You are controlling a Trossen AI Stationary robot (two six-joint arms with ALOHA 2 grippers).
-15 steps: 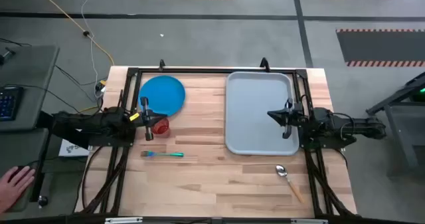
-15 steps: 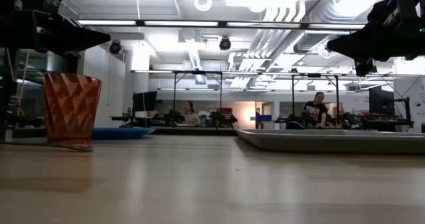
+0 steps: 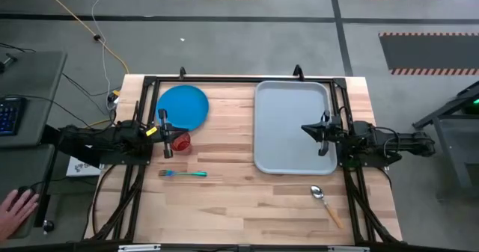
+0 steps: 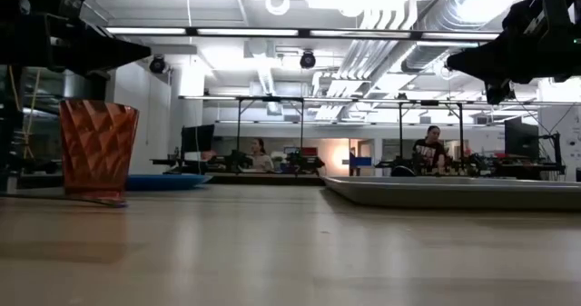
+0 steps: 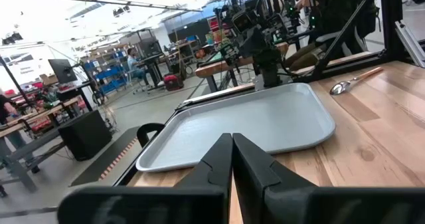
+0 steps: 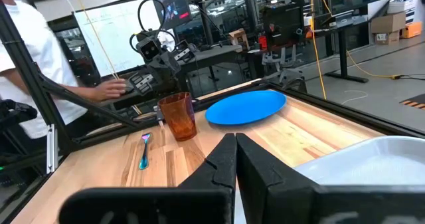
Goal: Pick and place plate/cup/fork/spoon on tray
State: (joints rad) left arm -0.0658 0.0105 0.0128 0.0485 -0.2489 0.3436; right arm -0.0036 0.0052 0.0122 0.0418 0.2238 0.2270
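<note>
The blue plate (image 3: 182,106) lies flat at the table's far left. Just nearer stands the red-orange cup (image 3: 180,142), upright on its base. The teal-handled fork (image 3: 183,174) lies flat nearer still. The spoon (image 3: 325,201) lies on the wood near the front right. The grey tray (image 3: 292,126) rests flat at the far right. My left gripper (image 3: 166,134) is shut, raised above the table near the cup's far edge. My right gripper (image 3: 307,130) is shut and hovers over the tray's right part, clear of it.
Black frame rails run along the table's left, far and right edges. A person's hand (image 3: 16,211) shows off the table at the lower left, and a person in white (image 6: 26,84) stands beyond the table's left side. Bare wood lies between fork and spoon.
</note>
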